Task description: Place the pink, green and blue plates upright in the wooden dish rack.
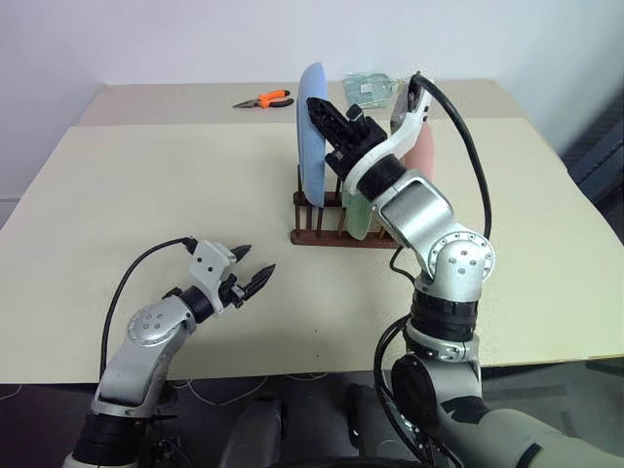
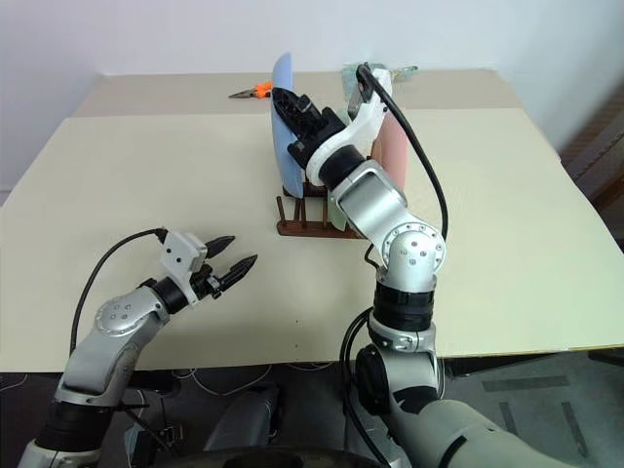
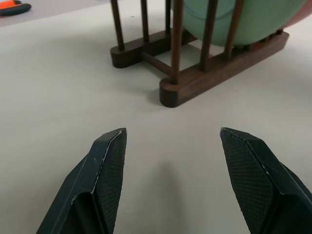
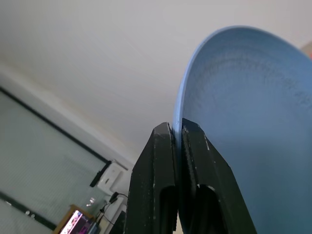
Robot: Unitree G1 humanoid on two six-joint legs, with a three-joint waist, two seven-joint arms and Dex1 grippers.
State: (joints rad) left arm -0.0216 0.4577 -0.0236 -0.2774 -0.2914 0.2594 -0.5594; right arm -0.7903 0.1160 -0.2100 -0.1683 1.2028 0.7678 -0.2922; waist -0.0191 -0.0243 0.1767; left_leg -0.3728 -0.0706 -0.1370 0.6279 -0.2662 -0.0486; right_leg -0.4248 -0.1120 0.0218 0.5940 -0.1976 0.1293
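The blue plate (image 1: 310,127) stands upright over the left end of the wooden dish rack (image 1: 322,235), its lower edge down by the peg tops. I cannot tell whether it rests on the rails. My right gripper (image 4: 175,130) is shut on its upper rim. The green plate (image 3: 243,19) stands upright between the pegs, partly hidden by my right arm. To its right stands the pink plate (image 1: 422,156). My left gripper (image 1: 255,261) hovers open and empty just above the table, in front of the rack and to its left, pointing at it.
Orange-handled pliers (image 1: 265,98) and a clear plastic packet (image 1: 371,89) lie on the far table behind the rack. A seam runs between the two tables. The near table edge is just below my left arm.
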